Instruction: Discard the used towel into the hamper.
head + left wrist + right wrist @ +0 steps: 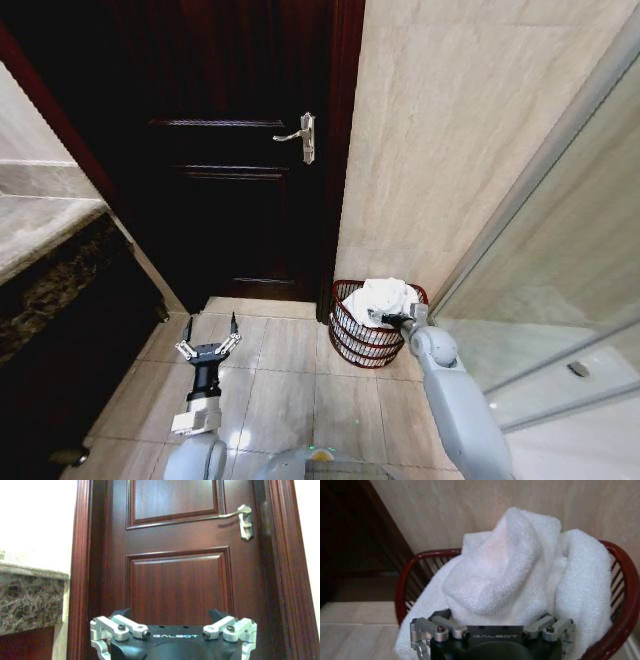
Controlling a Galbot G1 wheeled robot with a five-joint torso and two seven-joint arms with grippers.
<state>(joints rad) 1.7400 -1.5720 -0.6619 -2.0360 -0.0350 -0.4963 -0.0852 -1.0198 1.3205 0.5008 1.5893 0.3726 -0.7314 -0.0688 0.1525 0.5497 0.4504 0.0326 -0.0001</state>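
The white towel [386, 295] is heaped in the dark reddish-brown hamper [358, 346], which stands on the floor against the beige wall. In the right wrist view the towel [520, 562] rises above the hamper's rim [427, 554] and drapes over its near side. My right gripper [386, 318] is at the hamper's top, right at the towel. Its jaws [495, 615] are spread open, with towel cloth just in front of them. My left gripper [208, 335] hangs open over the floor tiles left of the hamper, facing the door [172, 573], with nothing in it [170, 613].
A dark wooden door [240, 150] with a metal lever handle [300, 135] stands shut straight ahead. A marble counter [45, 225] runs along the left. A glass shower wall [560, 290] closes off the right. Beige floor tiles [290, 385] lie between counter and hamper.
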